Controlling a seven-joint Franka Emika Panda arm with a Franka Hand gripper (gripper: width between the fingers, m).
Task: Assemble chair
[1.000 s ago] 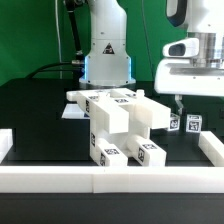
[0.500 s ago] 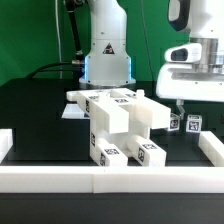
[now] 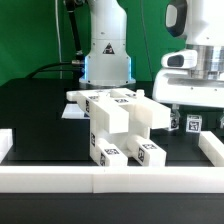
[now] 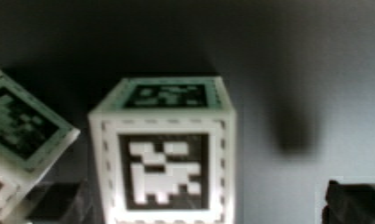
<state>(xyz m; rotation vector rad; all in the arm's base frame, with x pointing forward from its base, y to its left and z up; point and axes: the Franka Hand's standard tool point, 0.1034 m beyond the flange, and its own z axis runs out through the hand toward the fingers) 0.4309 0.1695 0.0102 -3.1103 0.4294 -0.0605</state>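
Chair pieces (image 3: 120,125), chunky white tagged blocks, sit clustered to the exterior view's left of the gripper (image 4: 198,205). Its jaws are spread wide, gripping nothing, over a small tagged cube. A second small cube is just beside it.

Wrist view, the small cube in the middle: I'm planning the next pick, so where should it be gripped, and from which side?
Probably take the cube near its top, across its two opposite side faces, coming straight down from above. It has straight, flat sides, which should give the fingers parallel surfaces. A tilted piece sits close beside it, so that gap looks tight.
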